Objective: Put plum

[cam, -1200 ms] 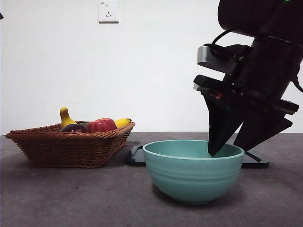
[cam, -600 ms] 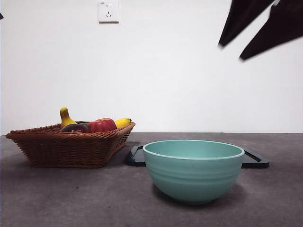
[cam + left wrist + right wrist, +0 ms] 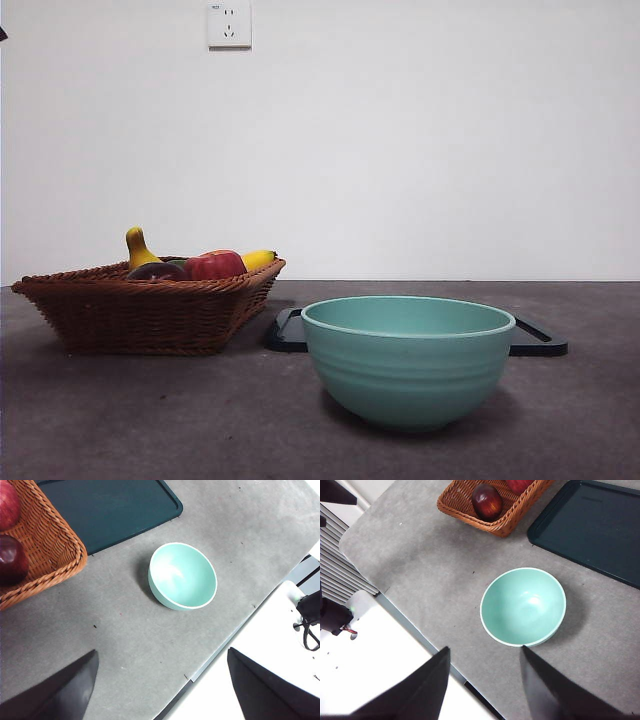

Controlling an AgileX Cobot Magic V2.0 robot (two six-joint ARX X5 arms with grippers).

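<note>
The plum [image 3: 487,501], dark maroon and glossy, lies in the wicker basket [image 3: 470,511] near its corner, beside a red apple [image 3: 520,484]. The left wrist view also shows the plum [image 3: 10,560], and in the front view its top [image 3: 157,271] peeks over the basket rim [image 3: 150,312]. My right gripper [image 3: 485,650] hangs open high above the teal bowl [image 3: 524,606], with nothing between its jaws. My left gripper [image 3: 162,652] is open and empty too, high over the table's edge. Neither arm appears in the front view.
The teal bowl [image 3: 408,360] stands empty in front of a dark flat tray [image 3: 540,340]. The basket also holds a red apple [image 3: 215,265], a banana [image 3: 258,259] and a yellow gourd [image 3: 138,247]. A wall socket [image 3: 229,23] is behind.
The arm whose jaws reached into the bowl rose up and right, then left the front view entirely. Basket, fruit and bowl have not moved.
</note>
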